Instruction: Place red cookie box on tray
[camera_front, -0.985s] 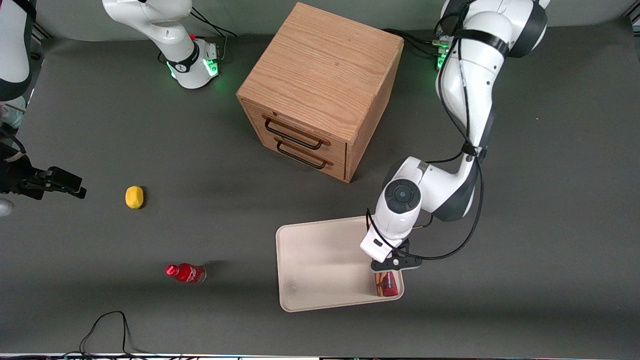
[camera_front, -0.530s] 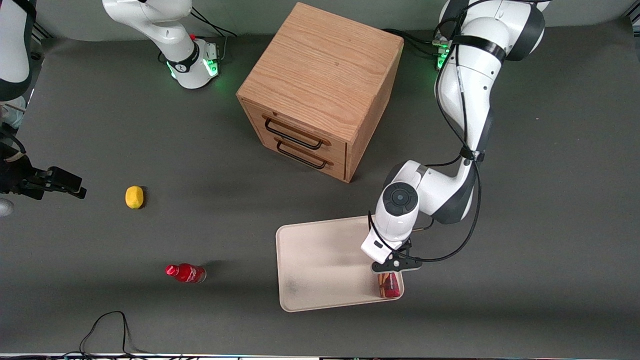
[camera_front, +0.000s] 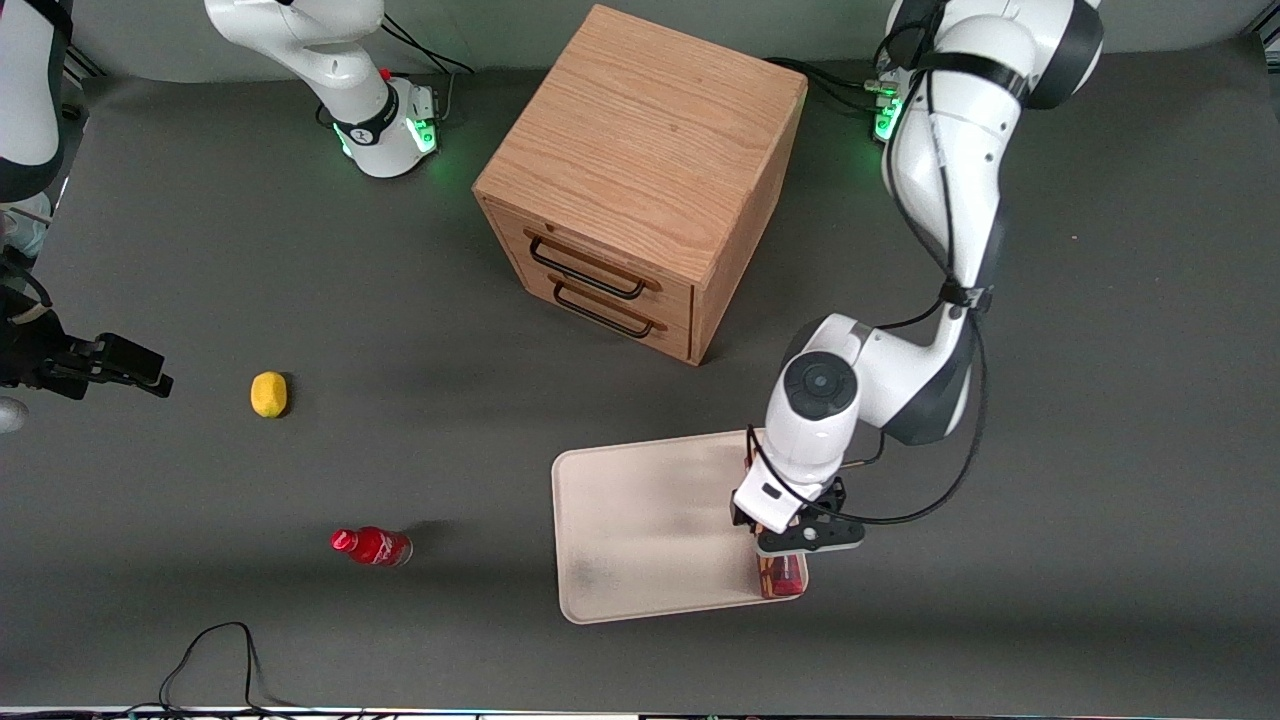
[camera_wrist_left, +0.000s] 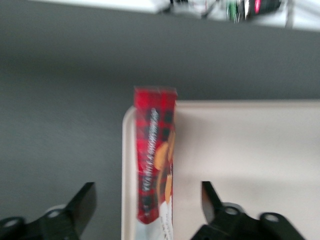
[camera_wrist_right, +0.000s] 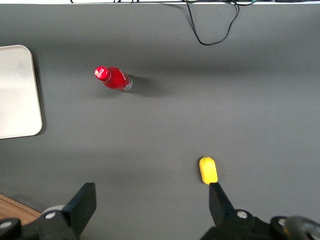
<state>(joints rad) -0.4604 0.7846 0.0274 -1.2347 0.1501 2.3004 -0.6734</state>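
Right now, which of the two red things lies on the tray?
The red cookie box, below the open gripper, lies along the tray edge; the red bottle lies on the table.

I'm working in what looks like a robotics lab. The bench (camera_front: 300, 300) is covered in plain dark grey matting, with white robot arms bolted to it, their bases (camera_front: 395, 135) glowing green. Loose black cables (camera_front: 215, 655) trail along the bench edge. The items look like test props: a wooden two-drawer cabinet (camera_front: 640, 180), a cream tray (camera_front: 640, 530), a small red bottle (camera_front: 372, 546) and a yellow lemon-like object (camera_front: 268, 393).
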